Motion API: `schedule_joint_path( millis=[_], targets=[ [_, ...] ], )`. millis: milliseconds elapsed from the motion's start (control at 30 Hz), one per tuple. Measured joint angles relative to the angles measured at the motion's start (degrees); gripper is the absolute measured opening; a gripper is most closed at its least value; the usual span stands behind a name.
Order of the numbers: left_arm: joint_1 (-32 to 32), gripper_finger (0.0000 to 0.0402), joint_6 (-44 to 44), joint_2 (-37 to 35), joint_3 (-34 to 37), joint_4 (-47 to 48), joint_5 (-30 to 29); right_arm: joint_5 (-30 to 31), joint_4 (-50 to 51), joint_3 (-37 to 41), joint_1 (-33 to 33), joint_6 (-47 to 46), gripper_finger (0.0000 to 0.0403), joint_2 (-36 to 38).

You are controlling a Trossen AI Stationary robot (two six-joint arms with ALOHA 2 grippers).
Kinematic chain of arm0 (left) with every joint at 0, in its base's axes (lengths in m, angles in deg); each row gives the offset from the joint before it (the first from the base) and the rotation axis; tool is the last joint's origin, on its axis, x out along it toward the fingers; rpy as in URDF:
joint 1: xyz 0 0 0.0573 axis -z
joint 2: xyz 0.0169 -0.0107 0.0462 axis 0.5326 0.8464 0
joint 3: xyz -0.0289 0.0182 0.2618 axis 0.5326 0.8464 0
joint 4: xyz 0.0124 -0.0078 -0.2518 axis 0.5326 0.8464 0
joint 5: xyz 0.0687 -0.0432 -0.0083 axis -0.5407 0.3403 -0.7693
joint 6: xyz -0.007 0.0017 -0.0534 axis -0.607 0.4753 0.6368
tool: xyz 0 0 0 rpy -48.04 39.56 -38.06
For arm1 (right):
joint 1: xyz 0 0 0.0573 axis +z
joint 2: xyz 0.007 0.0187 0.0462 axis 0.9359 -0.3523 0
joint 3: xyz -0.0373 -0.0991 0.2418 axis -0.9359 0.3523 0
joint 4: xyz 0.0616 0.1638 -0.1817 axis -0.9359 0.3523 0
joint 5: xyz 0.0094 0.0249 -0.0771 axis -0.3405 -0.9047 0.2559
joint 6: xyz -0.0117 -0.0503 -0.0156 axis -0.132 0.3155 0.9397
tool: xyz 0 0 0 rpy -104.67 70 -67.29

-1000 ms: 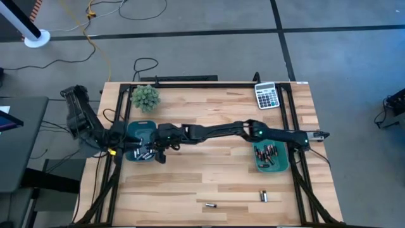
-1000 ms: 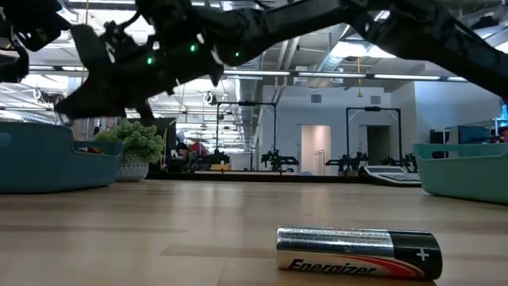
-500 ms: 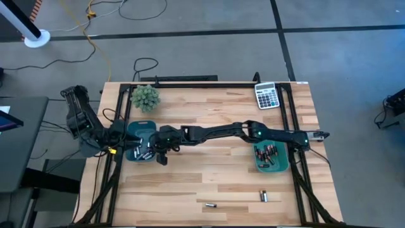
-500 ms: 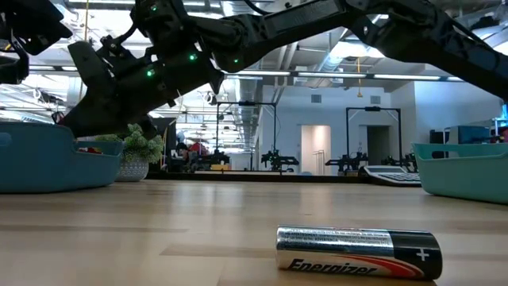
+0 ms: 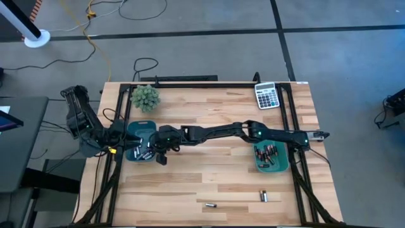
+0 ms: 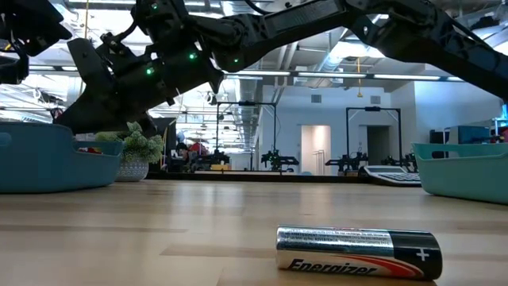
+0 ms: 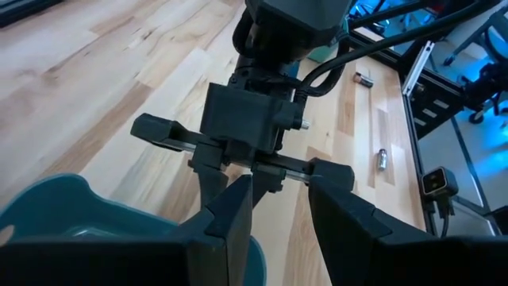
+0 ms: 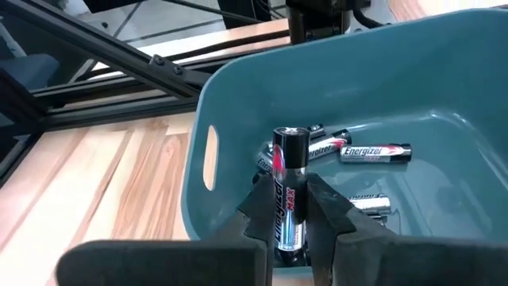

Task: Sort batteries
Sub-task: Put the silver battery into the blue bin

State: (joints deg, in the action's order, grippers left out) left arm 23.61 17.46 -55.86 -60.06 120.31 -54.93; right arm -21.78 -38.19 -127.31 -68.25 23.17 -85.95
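Hard to make out from above: small cells inside the left bin [image 5: 140, 150], half covered by the right arm stretched across the bench [image 5: 209, 183]. Hidden too, in the level view, the contents of both bins behind their walls; only the rims visible there.

Right end effector [image 8: 290, 208] clenched on one battery [image 8: 289, 187], black and red, held upright between the two fingers [image 8: 327, 208], above the near rim of the left bin. Base of that battery cut off behind the fingers. Several more batteries [image 8: 373, 152] lying flat on the floor of that bin.

Left end effector [image 7: 278, 208] poised beside the left bin at the bench's left edge, fingers parted with a clear gap and nothing between them, pointing toward the right arm's wrist.

More batteries [image 5: 268, 154] in the right bin [image 5: 271, 158], individual cells too small to count. Two loose ones on the bench near the front edge: one [image 5: 210, 205] toward the middle, another [image 5: 265, 196] toward the right. One of these large in the level view [image 6: 357, 253], lying on its side. Plant [image 5: 145, 97] and calculator [image 5: 267, 95] at the far corners.
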Motion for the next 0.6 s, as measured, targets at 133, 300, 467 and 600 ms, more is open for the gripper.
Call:
schedule_joint_path(
  millis=[133,300,467,600],
  targets=[
    [0.0,0.0123,0.23,0.0,0.0,0.0,0.01,0.0,0.24,0.02,-0.02,-1.76,0.0057,0.0],
    [0.0,0.0123,0.98,0.02,0.0,-0.02,0.03,0.02,0.23,0.02,-0.02,-1.81,0.0057,0.0],
    [0.0,0.0123,1.95,0.02,0.0,-0.02,0.03,0.02,0.22,0.02,-0.02,-1.81,0.0057,0.0],
    [0.0,0.0123,2.63,0.02,0.0,-0.04,0.04,0.04,0.21,0.02,-0.05,-1.59,0.0057,0.0]
  ],
)
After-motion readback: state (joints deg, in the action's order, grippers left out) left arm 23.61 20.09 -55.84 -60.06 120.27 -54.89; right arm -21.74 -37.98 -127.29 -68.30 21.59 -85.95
